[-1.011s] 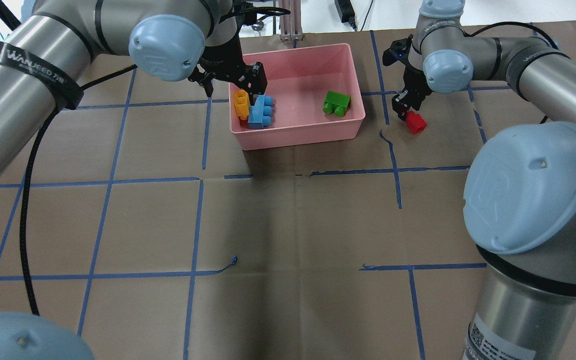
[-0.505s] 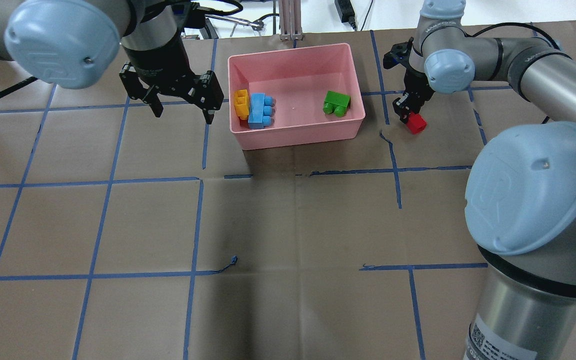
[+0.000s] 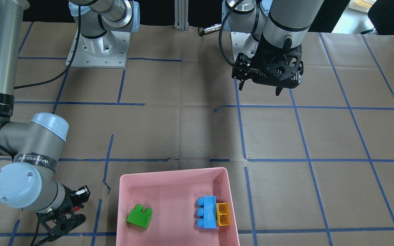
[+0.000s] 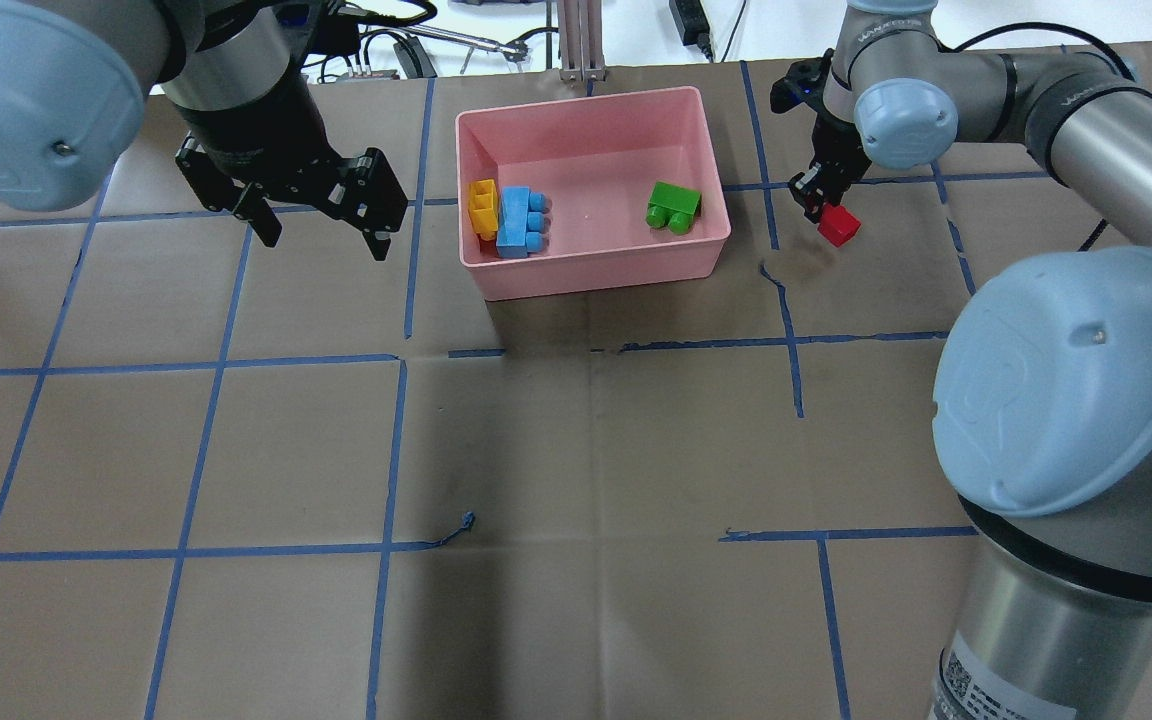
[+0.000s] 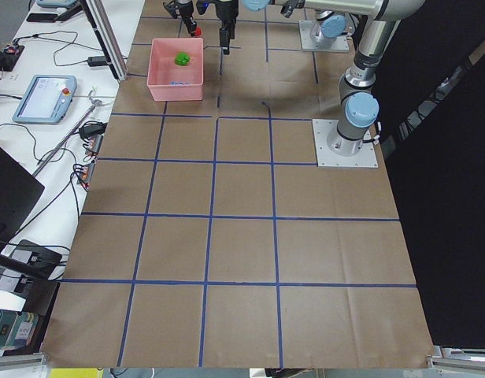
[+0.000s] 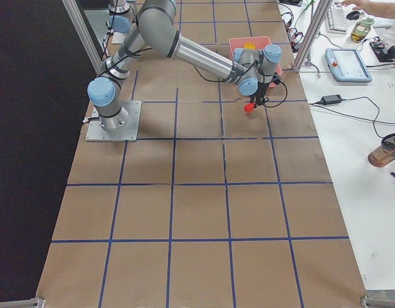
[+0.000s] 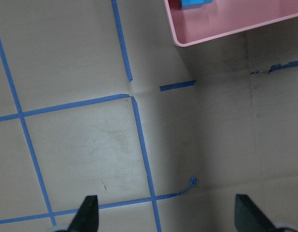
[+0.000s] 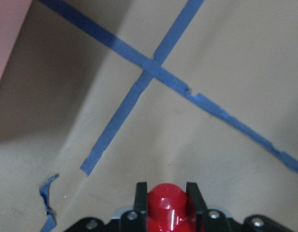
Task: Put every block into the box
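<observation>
**Red block gripped beside the box, three lying inside**

The right gripper point(image 4: 828, 214) is clenching the red block point(image 4: 839, 226) between its fingers point(image 8: 141, 197), holding it just right of the pink box point(image 4: 596, 96), outside the wall. Inside the box, the blue block point(image 4: 516, 222) and yellow block point(image 4: 482, 207) are lying side by side, touching, at the left end; the green block point(image 4: 673, 207) is sitting well apart from them, near the right wall. The left gripper point(image 4: 324, 243) is hanging spread wide and empty over the taped brown paper point(image 4: 576, 450), left of the box.
</observation>
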Controlling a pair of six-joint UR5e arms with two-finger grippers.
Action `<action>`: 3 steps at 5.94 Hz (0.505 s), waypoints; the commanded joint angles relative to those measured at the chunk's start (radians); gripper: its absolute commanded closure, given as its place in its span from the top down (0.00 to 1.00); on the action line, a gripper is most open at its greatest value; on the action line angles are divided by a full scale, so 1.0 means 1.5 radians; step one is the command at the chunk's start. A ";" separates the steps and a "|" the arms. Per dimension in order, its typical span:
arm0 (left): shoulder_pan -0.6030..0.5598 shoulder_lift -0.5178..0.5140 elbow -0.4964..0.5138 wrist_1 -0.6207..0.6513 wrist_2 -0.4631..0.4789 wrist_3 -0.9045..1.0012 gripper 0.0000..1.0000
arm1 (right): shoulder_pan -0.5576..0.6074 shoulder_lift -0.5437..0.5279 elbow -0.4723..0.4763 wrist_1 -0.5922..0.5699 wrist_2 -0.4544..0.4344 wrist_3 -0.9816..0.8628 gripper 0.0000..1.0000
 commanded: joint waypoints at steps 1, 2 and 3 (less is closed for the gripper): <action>0.001 0.010 -0.007 0.009 0.004 0.001 0.99 | 0.009 -0.012 -0.130 0.100 0.003 0.055 0.07; 0.002 0.010 -0.007 0.009 0.001 0.001 0.99 | 0.025 -0.015 -0.241 0.227 0.018 0.144 0.08; 0.002 0.010 -0.007 0.009 -0.003 0.002 0.99 | 0.050 -0.009 -0.317 0.300 0.049 0.234 0.08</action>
